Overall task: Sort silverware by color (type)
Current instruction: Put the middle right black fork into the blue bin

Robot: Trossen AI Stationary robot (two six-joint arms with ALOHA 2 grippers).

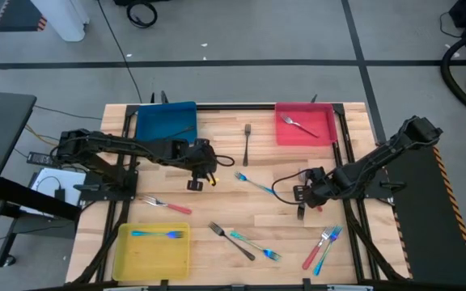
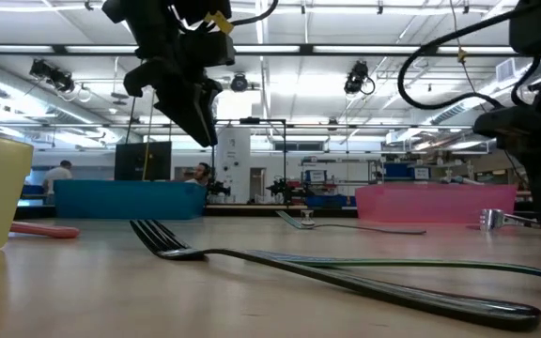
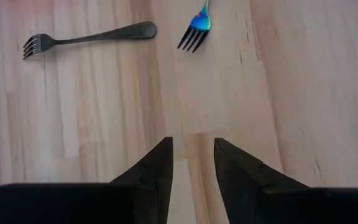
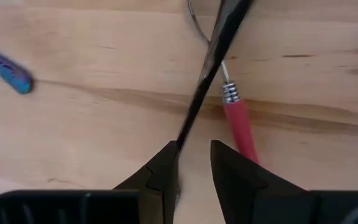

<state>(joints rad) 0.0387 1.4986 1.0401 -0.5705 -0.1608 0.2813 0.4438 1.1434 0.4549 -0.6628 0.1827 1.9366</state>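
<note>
Forks lie scattered on the wooden table. My right gripper [image 1: 302, 196] [image 4: 194, 149] is low over a dark grey fork [image 4: 213, 50] [image 1: 301, 212], its fingers a narrow gap apart. The fork's handle runs up to one fingertip [image 4: 169, 155] and crosses a red-handled utensil [image 4: 240, 127]. My left gripper [image 1: 203, 181] [image 3: 193, 146] hangs open and empty above the table's middle. Beyond it lie a dark fork [image 3: 86, 38] [image 1: 247, 144] and a blue fork [image 3: 196, 28] [image 1: 253, 182]. Others lie flat: a red fork [image 1: 164, 204], a dark and a teal one [image 1: 245, 242], and a red and blue pair [image 1: 322, 246]. My right gripper stands right at the dark fork's handle [image 4: 185, 134], which passes behind one finger. I cannot tell whether the fingers touch it. My left gripper touches nothing.
A blue tray [image 1: 167, 121] and a red tray [image 1: 324, 136] with a red-handled fork [image 1: 299, 125] sit at the far edge. A yellow tray [image 1: 128, 259] holding a blue fork [image 1: 158, 234] sits at the near left corner. A blue fork lies between the arms.
</note>
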